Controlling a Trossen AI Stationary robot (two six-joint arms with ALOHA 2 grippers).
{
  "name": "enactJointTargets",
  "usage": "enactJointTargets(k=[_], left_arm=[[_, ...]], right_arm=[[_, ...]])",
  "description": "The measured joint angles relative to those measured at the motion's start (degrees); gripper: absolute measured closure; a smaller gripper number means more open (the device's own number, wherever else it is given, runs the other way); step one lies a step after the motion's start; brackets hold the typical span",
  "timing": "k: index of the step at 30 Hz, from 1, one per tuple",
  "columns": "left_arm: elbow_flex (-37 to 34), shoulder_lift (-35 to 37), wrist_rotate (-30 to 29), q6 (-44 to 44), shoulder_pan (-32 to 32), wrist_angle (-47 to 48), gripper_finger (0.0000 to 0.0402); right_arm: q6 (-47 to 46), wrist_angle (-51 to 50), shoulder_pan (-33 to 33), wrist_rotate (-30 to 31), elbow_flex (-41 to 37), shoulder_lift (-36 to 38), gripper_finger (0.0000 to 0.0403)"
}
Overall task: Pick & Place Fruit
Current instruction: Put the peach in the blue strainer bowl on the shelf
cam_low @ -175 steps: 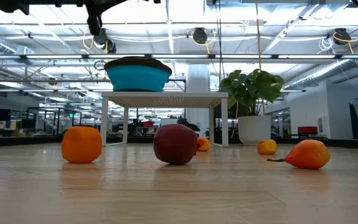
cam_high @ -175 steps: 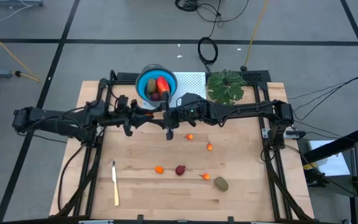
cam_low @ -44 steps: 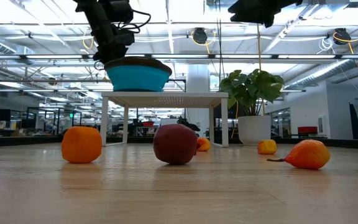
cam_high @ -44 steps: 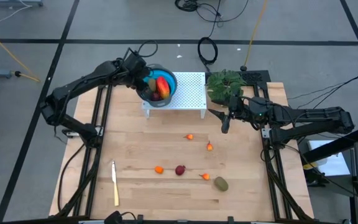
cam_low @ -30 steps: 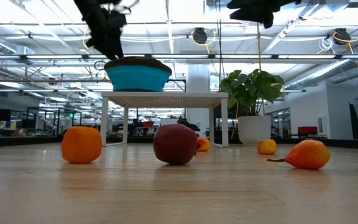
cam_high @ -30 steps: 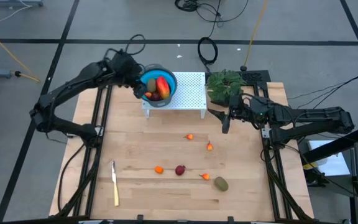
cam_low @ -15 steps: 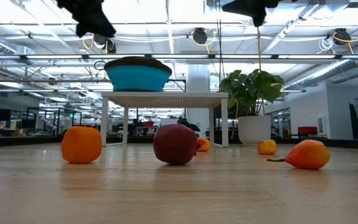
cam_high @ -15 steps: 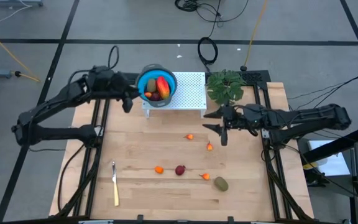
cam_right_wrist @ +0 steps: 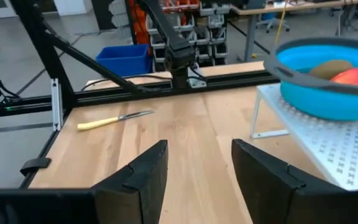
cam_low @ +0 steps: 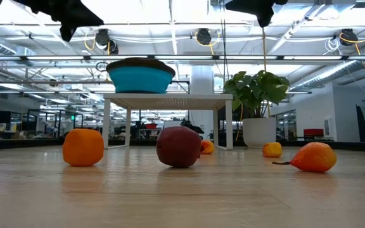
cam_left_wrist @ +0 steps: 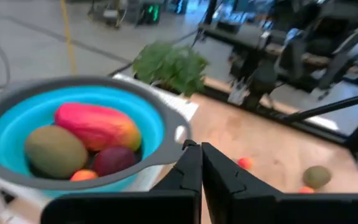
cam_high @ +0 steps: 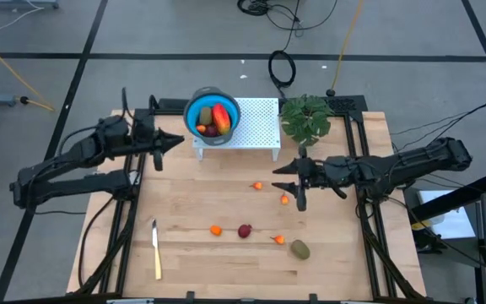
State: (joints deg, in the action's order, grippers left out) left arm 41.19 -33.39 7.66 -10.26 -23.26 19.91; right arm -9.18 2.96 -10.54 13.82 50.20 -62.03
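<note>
A blue bowl (cam_high: 213, 115) stands on a white perforated stand (cam_high: 260, 127) at the table's far side. It holds an oblong red-orange fruit (cam_left_wrist: 97, 126), an olive-brown oval (cam_left_wrist: 55, 151), a dark red ball (cam_left_wrist: 113, 160) and a small orange piece. On the wood lie several small orange fruits (cam_high: 284, 200), a dark red ball (cam_high: 244, 230) and an olive-brown oval (cam_high: 299, 250). My left gripper (cam_high: 164, 144) hangs shut, holding nothing, left of the bowl. My right gripper (cam_high: 291, 187) hangs open and high over the table's right half, above a small orange fruit, with nothing between its fingers.
A leafy green plant (cam_high: 306, 116) stands right of the stand. A cream-handled knife (cam_high: 155, 247) lies near the table's near left corner. Black frame rails (cam_high: 133, 211) run along both table sides. Bare wood lies between the stand and the scattered fruit.
My left gripper has drawn back from over the bowl toward the table's left edge, sunk a little, tipped up toward level and shut on nothing. My right gripper has gone toward the table's right and near edges, over the small orange fruit. A small orange fruit has gone from my grippers into the bowl; the other fruit has stayed in place.
</note>
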Motion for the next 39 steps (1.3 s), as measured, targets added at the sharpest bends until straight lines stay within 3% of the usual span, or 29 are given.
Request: enactJointTargets(k=[8,14,19,27,39], left_arm=[[-5.38,6.78,-0.01,0.0,4.91,-4.08,0.0383],[-8.03,9.61,-0.17,-0.02,7.08,-4.07,0.0399],[-9.04,10.24,-0.2,-0.02,7.73,-3.89,0.0382],[-9.16,10.23,-0.22,1.14,7.73,-3.67,0.0376],[-9.16,10.21,-0.22,1.64,7.71,-3.37,0.0376]], right_arm=[[-2.37,-8.39,-3.11,1.39,6.8,-5.16,0.0232],[-6.89,-25.87,-4.58,1.17,16.66,-12.37,0.0232],[-16.2,-39.38,-5.08,0.97,22.94,-18.32,0.0232],[-34.39,-47.73,-2.68,-5.25,23.84,-23.79,0.0232],[-52.22,-51.19,1.68,-5.31,21.66,-25.95,0.0232]])
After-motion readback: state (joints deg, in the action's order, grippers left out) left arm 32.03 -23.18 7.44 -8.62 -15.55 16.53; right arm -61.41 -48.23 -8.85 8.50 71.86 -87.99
